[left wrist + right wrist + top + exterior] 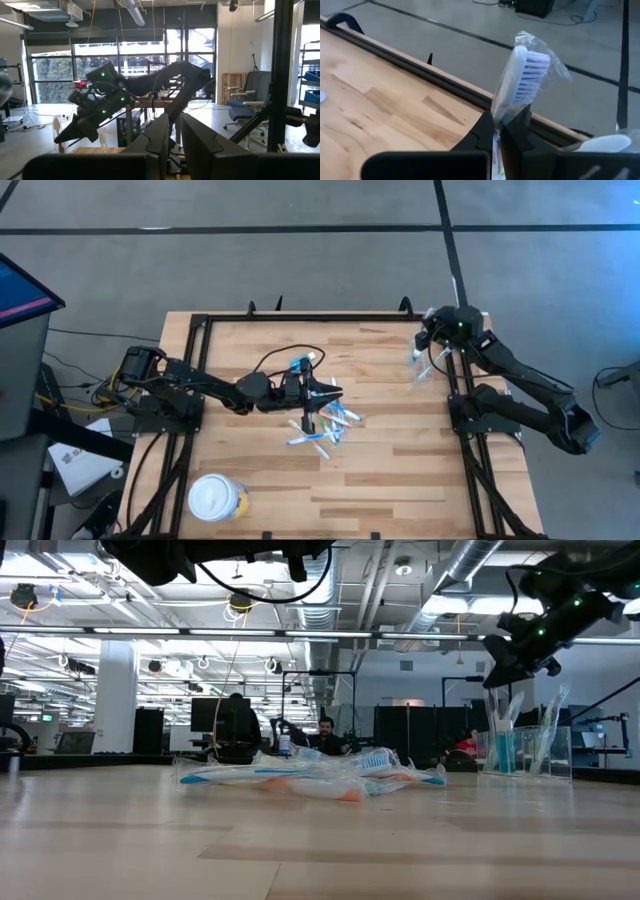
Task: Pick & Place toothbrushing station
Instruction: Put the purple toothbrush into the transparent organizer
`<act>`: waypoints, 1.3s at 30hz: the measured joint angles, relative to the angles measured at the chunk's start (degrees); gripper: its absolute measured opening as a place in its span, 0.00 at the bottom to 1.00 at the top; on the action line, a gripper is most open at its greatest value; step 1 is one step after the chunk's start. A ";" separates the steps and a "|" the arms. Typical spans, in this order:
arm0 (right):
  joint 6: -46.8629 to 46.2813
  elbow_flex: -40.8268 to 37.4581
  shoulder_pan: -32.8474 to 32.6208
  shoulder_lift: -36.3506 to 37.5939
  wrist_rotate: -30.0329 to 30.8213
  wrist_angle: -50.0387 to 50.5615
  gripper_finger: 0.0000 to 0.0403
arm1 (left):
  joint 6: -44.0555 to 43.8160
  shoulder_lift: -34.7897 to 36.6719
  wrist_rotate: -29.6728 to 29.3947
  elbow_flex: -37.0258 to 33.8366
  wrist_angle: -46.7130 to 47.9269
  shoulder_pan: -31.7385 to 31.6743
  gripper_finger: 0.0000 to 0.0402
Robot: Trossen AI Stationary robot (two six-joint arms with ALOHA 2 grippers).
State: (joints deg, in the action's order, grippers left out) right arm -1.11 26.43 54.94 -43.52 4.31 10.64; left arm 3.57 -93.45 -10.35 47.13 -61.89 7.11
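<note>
A thin white toothbrush sealed in clear plastic wrap (522,80) stands bristle-head up between the closed fingers of the right gripper (496,131), which pinches its handle above the small clear tumbler (522,750) at the table's far right edge. That tumbler already holds several upright brushes, so part of the sorting looks done, while a loose heap of wrapped white, blue and pink toothbrushes (325,425) lies near the middle of the light wooden table (390,480), so much remains. The left gripper (325,393) hangs well above the far side of that heap with its fingers narrowly apart; nothing can be seen between them. The overhead view alone shows the layout: heap in the centre, tumbler at the right rail, and a round white-lidded yellow tub (217,498) apart at the near left. The table-level view alone shows the tumbler's contents standing upright and the heap lying flat. The right wrist view alone shows the grip on the wrapped brush; the left wrist view shows mainly the right arm across the table.
</note>
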 joint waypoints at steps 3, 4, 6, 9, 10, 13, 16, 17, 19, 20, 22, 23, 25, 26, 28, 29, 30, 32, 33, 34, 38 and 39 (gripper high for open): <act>-0.39 -0.32 0.00 -0.69 -0.42 -0.01 0.01 | 0.01 0.00 0.00 0.00 -0.01 0.00 0.11; -0.49 -0.32 0.00 -1.13 -1.07 -0.13 0.01 | 0.00 0.00 -0.01 0.00 0.00 0.00 0.11; -0.91 -0.32 -0.02 -2.09 -2.38 -0.36 0.01 | 0.00 0.00 -0.02 0.00 -0.02 0.00 0.11; -1.10 -0.32 -0.07 -3.80 -2.84 -0.86 0.02 | 0.00 0.00 -0.02 0.00 -0.02 0.00 0.11; -1.10 -0.32 -0.04 -4.40 -2.84 -0.96 0.02 | 0.02 0.00 -0.02 0.00 -0.02 0.00 0.11; -1.09 -0.32 -0.08 -5.67 -2.85 -1.47 0.03 | 0.01 0.00 -0.03 0.00 0.00 0.00 0.11; -1.04 -0.32 -0.22 -6.23 -3.01 -2.16 0.04 | 0.02 0.00 -0.04 0.00 0.00 0.00 0.11; -1.04 -0.32 -0.22 -6.30 -3.01 -2.55 0.04 | 0.02 0.00 -0.04 0.00 0.00 0.00 0.11; -0.99 -0.32 -0.22 -6.32 -3.07 -2.65 0.07 | 0.02 0.00 -0.04 0.00 0.00 0.00 0.11; -0.87 -0.32 -0.22 -6.32 -3.14 -2.64 0.08 | 0.02 0.00 -0.04 0.00 0.00 0.00 0.11; -0.52 -0.32 -0.22 -6.32 -3.23 -2.59 0.11 | 0.02 0.00 -0.04 0.00 0.00 0.00 0.11; -0.41 -0.32 -0.22 -6.32 -3.23 -2.56 0.12 | 0.02 0.00 -0.04 0.00 0.00 0.00 0.11; -0.41 -0.32 -0.20 -6.32 -3.23 -2.56 0.14 | 0.02 0.00 -0.04 0.00 0.00 0.00 0.11; -0.41 -0.32 -0.20 -6.32 -3.25 -2.56 0.15 | 0.01 0.00 -0.04 0.00 0.00 0.00 0.11; -0.41 -0.32 -0.20 -6.32 -3.23 -2.56 0.15 | 0.02 0.00 -0.04 0.00 0.03 0.00 0.11; -0.41 -0.32 -0.20 -6.31 -3.23 -2.57 0.16 | 0.02 0.00 -0.04 0.00 0.03 0.00 0.11; -0.40 -0.32 -0.20 -6.30 -3.23 -2.58 0.16 | 0.02 0.00 -0.04 0.00 0.03 0.00 0.11; -0.06 -0.32 -0.20 -6.09 -3.23 -2.63 0.17 | 0.02 0.00 -0.04 0.00 0.05 0.00 0.11; 0.03 -0.32 -0.20 -5.77 -3.23 -2.64 0.18 | 0.02 0.00 -0.04 0.00 0.05 0.00 0.11; 0.03 -0.32 -0.20 -5.32 -3.19 -2.74 0.19 | 0.02 0.00 -0.04 0.00 0.07 0.00 0.11; 0.22 -0.32 -0.20 -2.93 -3.17 -2.70 0.24 | 0.01 0.00 -0.06 0.00 0.09 0.00 0.11; 0.19 -0.32 -0.20 -2.39 -3.17 -2.57 0.25 | 0.02 0.00 -0.05 0.00 0.09 0.00 0.11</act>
State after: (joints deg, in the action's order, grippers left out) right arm -0.92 26.11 54.74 -45.91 1.15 8.07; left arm 3.60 -93.45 -10.40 47.13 -61.80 7.11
